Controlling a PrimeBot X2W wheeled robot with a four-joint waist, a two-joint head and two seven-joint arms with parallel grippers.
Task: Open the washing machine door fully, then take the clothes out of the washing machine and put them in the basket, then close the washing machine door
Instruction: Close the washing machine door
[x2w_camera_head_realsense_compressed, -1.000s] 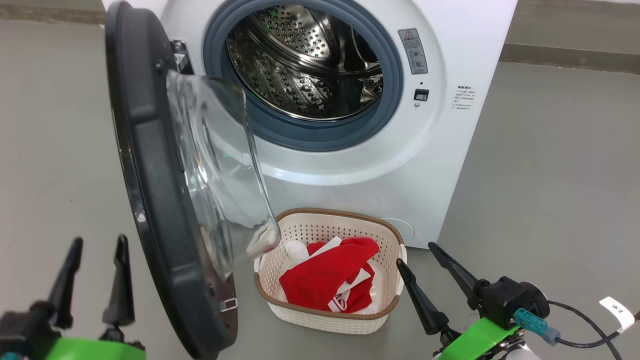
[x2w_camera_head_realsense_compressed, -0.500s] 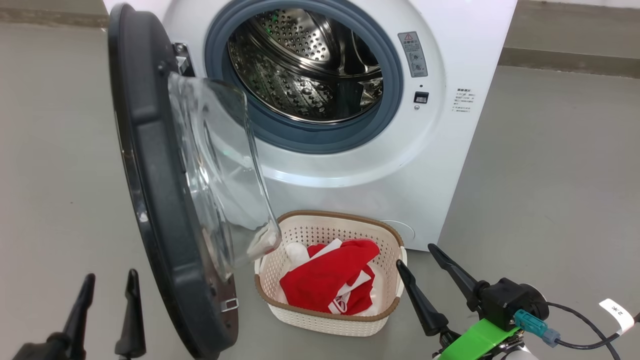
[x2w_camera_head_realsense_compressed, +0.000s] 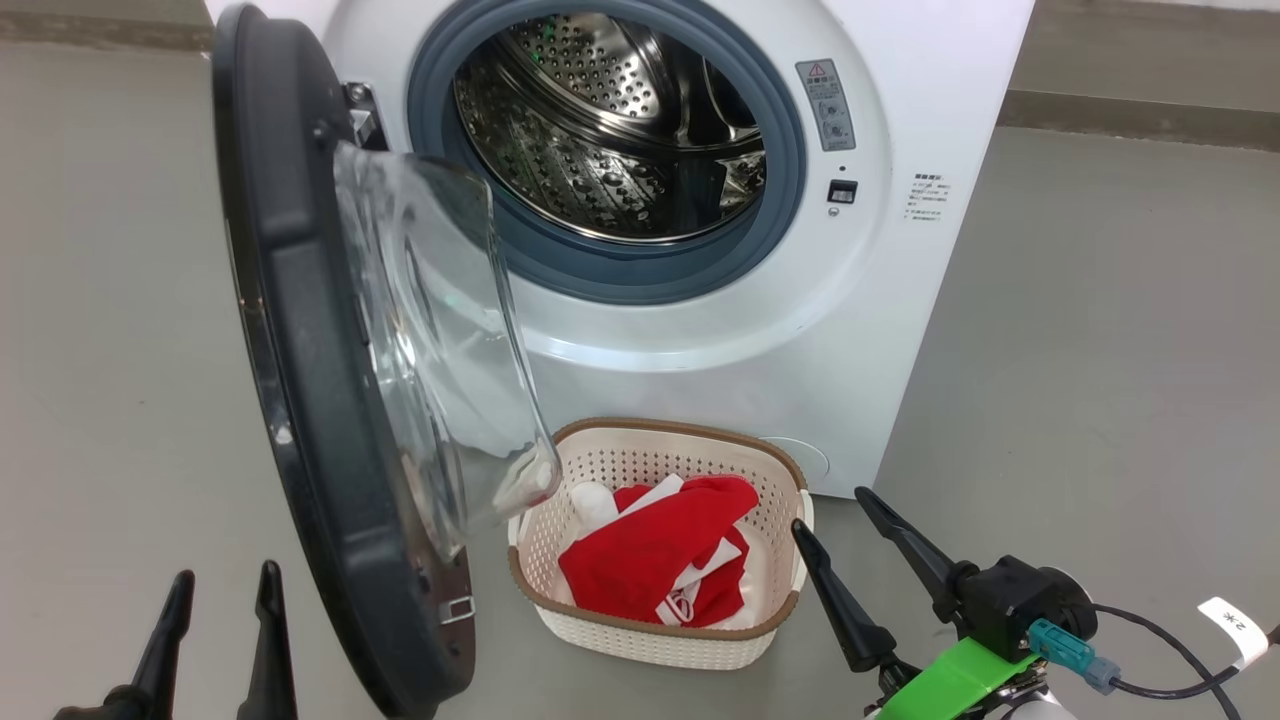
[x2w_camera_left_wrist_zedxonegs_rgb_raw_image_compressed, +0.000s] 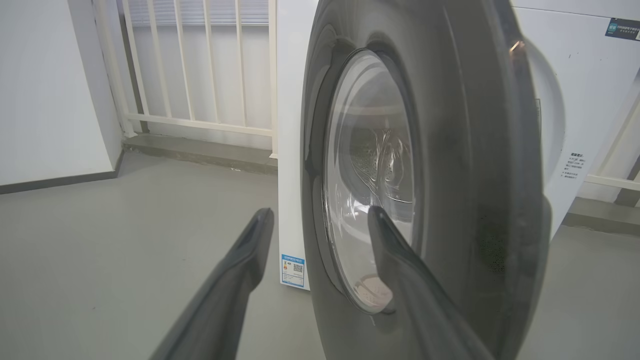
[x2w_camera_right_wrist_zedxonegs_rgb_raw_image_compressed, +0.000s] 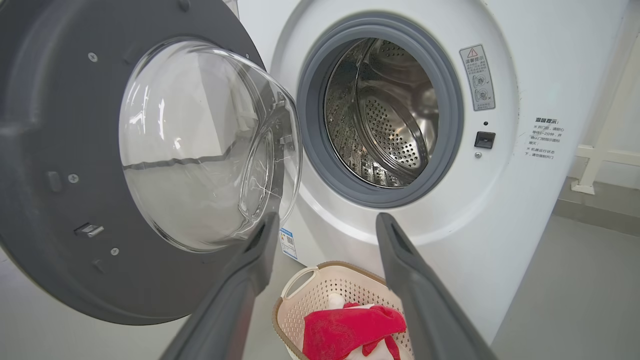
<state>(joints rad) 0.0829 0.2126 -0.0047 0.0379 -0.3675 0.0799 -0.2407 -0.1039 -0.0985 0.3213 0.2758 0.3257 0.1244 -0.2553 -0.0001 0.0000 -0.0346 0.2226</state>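
My left hand: released, empty; has dropped back toward me.
My right hand: released, unmoved, just right of basket.
Clothes: in basket.
Washing machine door: wide open, untouched.
Washing machine: drum looks empty; I judge closing remains.

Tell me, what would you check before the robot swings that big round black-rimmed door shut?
1. Perforated steel drum empty: ok, no fabric seen inside.
2. Red white-trimmed clothes in the cream perforated plastic basket: ok.
3. Grey rubber ring free of fabric: ok.
4. Basket below the swing of the round black-rimmed glass door: cannot tell.
5. Left gripper and right gripper open, empty: ok.
6. Left gripper on the door's outer side: ok.
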